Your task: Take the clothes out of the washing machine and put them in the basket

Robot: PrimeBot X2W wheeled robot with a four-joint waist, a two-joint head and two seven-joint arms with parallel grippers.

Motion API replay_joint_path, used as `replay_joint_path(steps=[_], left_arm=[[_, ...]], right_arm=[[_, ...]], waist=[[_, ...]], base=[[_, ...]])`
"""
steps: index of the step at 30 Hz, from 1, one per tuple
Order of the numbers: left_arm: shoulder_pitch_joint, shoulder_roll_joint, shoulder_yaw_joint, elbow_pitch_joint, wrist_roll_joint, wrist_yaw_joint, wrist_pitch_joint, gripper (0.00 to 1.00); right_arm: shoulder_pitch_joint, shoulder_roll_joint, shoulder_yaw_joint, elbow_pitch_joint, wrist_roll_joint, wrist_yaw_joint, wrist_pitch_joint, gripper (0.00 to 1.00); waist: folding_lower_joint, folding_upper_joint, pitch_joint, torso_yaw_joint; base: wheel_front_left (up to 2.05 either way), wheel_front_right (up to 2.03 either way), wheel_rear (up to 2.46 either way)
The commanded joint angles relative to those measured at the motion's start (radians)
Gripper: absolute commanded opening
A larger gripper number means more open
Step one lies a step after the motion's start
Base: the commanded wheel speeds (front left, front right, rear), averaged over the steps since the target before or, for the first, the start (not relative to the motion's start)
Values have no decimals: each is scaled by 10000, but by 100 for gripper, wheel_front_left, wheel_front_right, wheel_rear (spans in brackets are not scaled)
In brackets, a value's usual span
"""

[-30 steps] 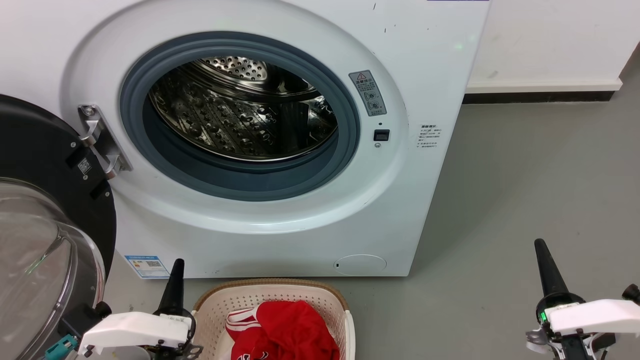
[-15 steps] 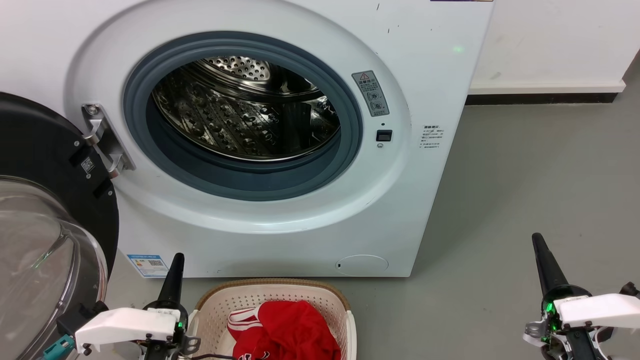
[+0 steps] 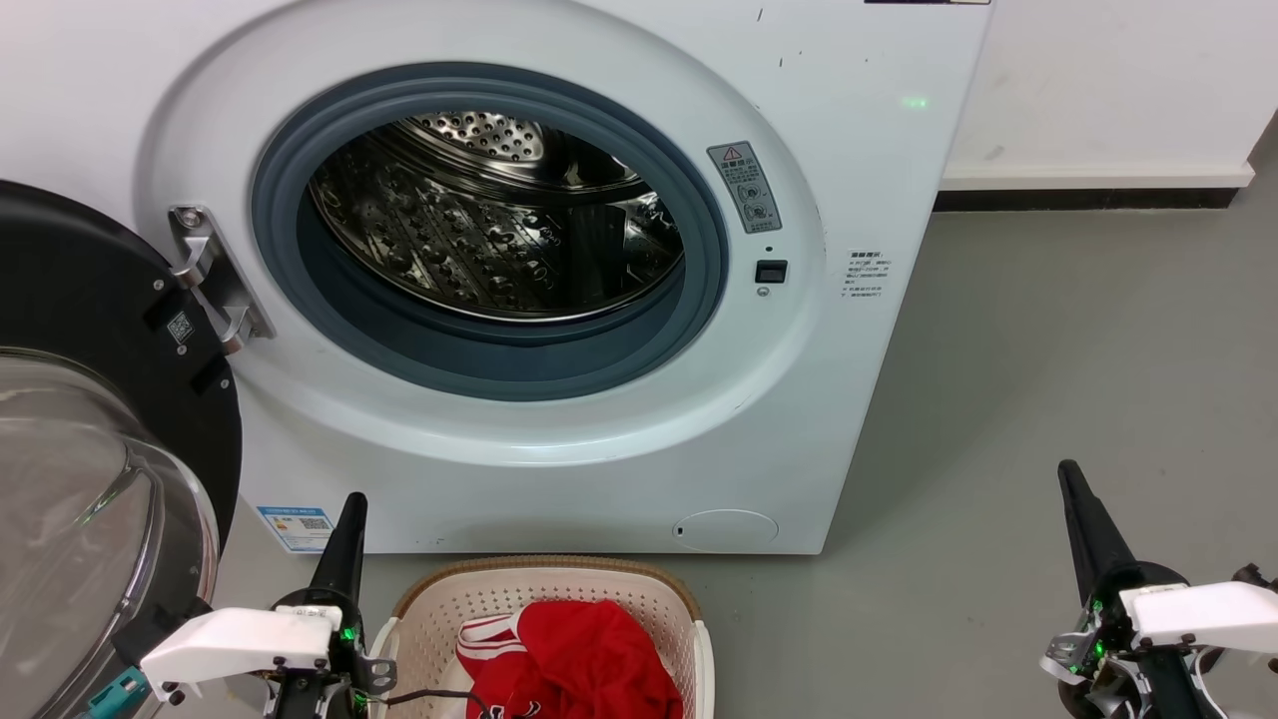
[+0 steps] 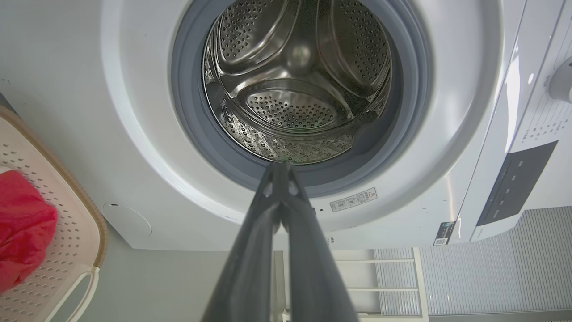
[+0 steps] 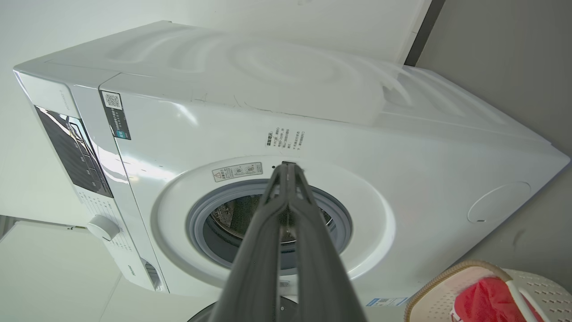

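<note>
The white washing machine [image 3: 879,150] stands in front of me with its door swung open, and its steel drum [image 3: 489,230] holds no garment that I can see. Red clothes [image 3: 579,664] lie bunched in the cream basket [image 3: 544,577] on the floor below the machine; one shows white-striped trim. My left gripper [image 3: 349,509] hangs shut just left of the basket, holding nothing. My right gripper [image 3: 1070,477] is shut and empty too, out over the floor to the machine's right. The left wrist view looks straight into the drum [image 4: 295,85], with the basket [image 4: 91,232] at its left edge.
The black-rimmed glass door [image 3: 90,459] hangs open at the far left, close beside my left arm. Grey floor [image 3: 1078,330] stretches to the right of the machine up to a white wall with a dark skirting [image 3: 1078,195].
The head view has drifted slightly, shifting the machine a little right. Both grippers stay shut and empty; the left one has risen slightly, the right is about where it was.
</note>
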Motion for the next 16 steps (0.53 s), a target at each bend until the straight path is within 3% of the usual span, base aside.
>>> replay_joint_path(steps=[1,16], left_arm=[[-195,1,51,4,-151,-71,38,0],[-363,-36,188,156,-1330,-209,342,0]], right_arm=[[-182,-31,-16,-2,168,-2,33,0],[-351,-13,-57,170,1369,-3,344,0]], waist=[[0,-1,-1,2],[0,-1,-12,58]], base=[[0,0,0],[0,0,0]])
